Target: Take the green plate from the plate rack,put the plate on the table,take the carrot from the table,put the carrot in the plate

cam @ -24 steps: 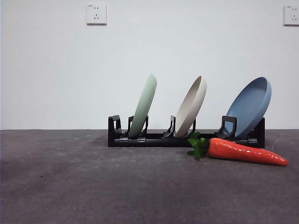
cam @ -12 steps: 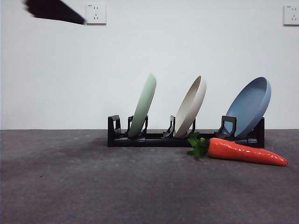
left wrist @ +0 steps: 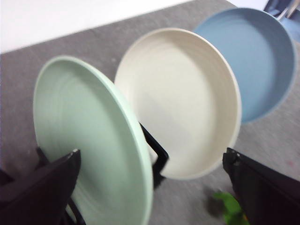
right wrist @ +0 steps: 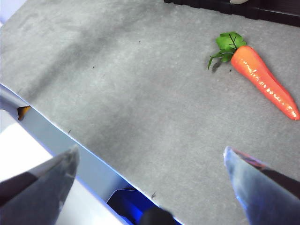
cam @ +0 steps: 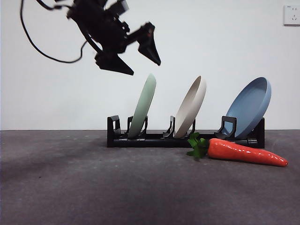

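Table: dark grey, rough matte, faint mottling, runs back to a plain white wall w/ one socket at upper right. Plate rack: long, low, black, pairs of upright prongs, small silver hinges on base; sits at far side of table, roughly centre. Three plates stand in its slots, all leaning right: green plate in left slot, cream plate in middle, blue plate at right. Green plate: pale sage, matte, round, shallow, raised rim; left wrist view shows faint concentric rings on its face, picture a bit blurred. Cream and blue plates same shape and finish. Carrot: glossy orange-red, tapered, green leaves at thick end; lies flat on table just in front of rack's right end, leaves to the left, tip to the right, below blue plate. Right wrist view confirms it lies alone on the table. Left gripper: black, cables trailing, in the air above and slightly left of green plate's top edge, not touching; jaws spread wide, nothing held. Right gripper: over near table edge, well apart from carrot, jaws wide apart, empty.
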Robot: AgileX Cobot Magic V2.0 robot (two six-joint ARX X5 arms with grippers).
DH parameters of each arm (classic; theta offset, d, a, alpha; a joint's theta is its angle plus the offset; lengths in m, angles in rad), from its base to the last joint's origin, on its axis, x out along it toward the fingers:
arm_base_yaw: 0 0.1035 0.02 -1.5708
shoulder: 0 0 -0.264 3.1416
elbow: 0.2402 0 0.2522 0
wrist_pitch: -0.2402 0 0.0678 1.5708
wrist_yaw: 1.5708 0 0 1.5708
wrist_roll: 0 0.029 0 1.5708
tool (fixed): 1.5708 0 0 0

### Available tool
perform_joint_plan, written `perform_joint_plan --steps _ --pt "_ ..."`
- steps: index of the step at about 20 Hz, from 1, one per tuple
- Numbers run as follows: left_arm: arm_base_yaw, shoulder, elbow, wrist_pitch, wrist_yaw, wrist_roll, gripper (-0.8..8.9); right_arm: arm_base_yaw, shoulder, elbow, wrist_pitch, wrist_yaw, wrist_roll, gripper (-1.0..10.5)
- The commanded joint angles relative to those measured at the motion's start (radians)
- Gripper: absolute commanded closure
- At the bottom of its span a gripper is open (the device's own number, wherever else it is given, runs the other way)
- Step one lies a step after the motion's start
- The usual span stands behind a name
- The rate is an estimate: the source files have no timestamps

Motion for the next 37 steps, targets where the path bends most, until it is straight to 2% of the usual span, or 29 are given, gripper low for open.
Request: perform_joint_plan --steps 1,10,16,20,21,30,37 --pt "-0.004 0.045 0.009 0.04 -0.025 0.011 1.9 0.002 0.0 0.004 0.005 0.003 0.009 3.2" --pt "-0.046 0.122 0.009 0.132 -0.074 0.011 1.99 0.002 0.011 0.004 0.004 0.005 0.016 3.2" --pt "-0.056 0.126 0.009 0.118 -0.066 0.006 6.77 0.002 0.013 0.004 0.004 0.005 0.016 3.2" --pt "-0.055 0.126 0.009 0.092 -0.067 -0.027 7.54 0.002 0.013 0.004 -0.003 0.004 0.019 3.2" --pt "-0.055 0.126 0.009 0.085 -0.067 -0.027 8.14 0.002 0.013 0.004 -0.005 0.004 0.019 3.2" --pt "-0.053 0.116 0.016 0.072 -0.054 -0.027 8.21 0.002 0.013 0.004 -0.006 0.002 0.019 3.2" --pt "-0.049 -0.05 0.043 0.003 -0.032 -0.002 8.21 0.002 0.013 0.004 -0.006 0.002 0.019 3.2"
